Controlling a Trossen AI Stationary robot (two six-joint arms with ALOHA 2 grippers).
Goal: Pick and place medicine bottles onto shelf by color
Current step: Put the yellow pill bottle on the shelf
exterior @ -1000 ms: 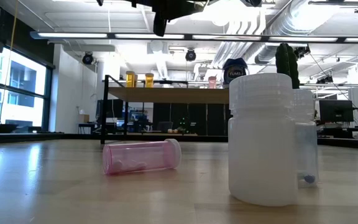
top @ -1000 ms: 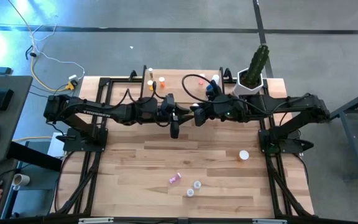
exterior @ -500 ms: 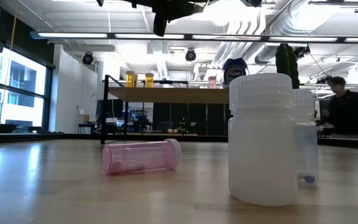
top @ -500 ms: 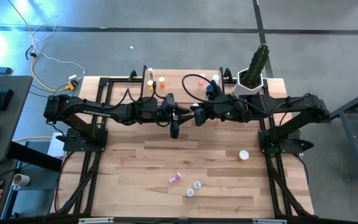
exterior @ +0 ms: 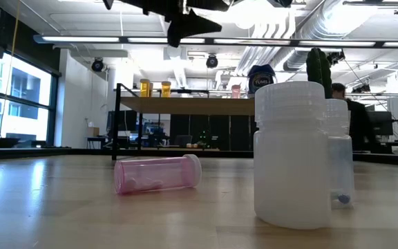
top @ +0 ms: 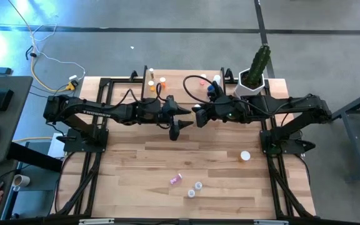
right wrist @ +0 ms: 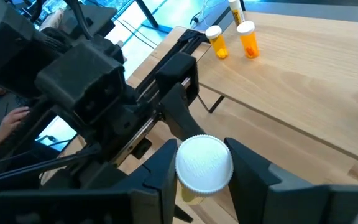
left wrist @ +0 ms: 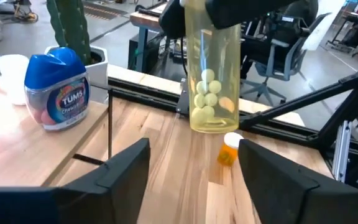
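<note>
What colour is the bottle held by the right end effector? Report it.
Translucent yellow bottle with a white cap, pale tablets inside; the right end effector grips it. Left wrist view shows it best.

Open-plan robotics lab or office, exposed ducts (exterior: 302, 28) and strip lights (exterior: 206, 41) overhead, big windows (exterior: 19, 104), office chairs (left wrist: 278, 56), monitors (exterior: 373, 123), cables (top: 45, 59) on grey floor, person (exterior: 354, 124) stood at a desk.

Overhead camera straight down, low camera level across the table (exterior: 61, 207), wrist cameras close, facing each other.
</note>
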